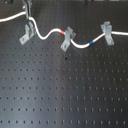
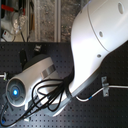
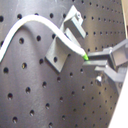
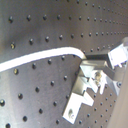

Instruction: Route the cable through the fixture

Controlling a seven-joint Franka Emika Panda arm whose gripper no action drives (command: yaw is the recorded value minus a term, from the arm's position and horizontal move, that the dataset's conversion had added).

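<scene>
1. One gripper [image 1: 29,16] is all you work with, and it sits at the top of the first exterior view's left. Its fingers [image 3: 102,59] are clamped on the cable [image 1: 50,34] right at a short green mark.
2. You see that grip point just clear of the fixture [image 1: 26,34], the leftmost of three grey clips in the first exterior view. In the first wrist view the cable crosses the top of that fixture, between or just over its prongs; you cannot tell from these pictures whether it is fully seated.
3. From your grip the cable runs two ways: a free tail arcs off towards the first exterior view's left edge, and the long part snakes right.
4. Follow it right and it passes the middle clip [image 1: 67,38] at the red band, then the blue band, then the right clip [image 1: 106,32], and leaves the frame.
5. The relation to watch: the slot lies directly below your fingers, with the cable's axis across it. Judged from this, a short push down would seat it.
6. The second exterior view is mostly arm [image 2: 95,45].
</scene>
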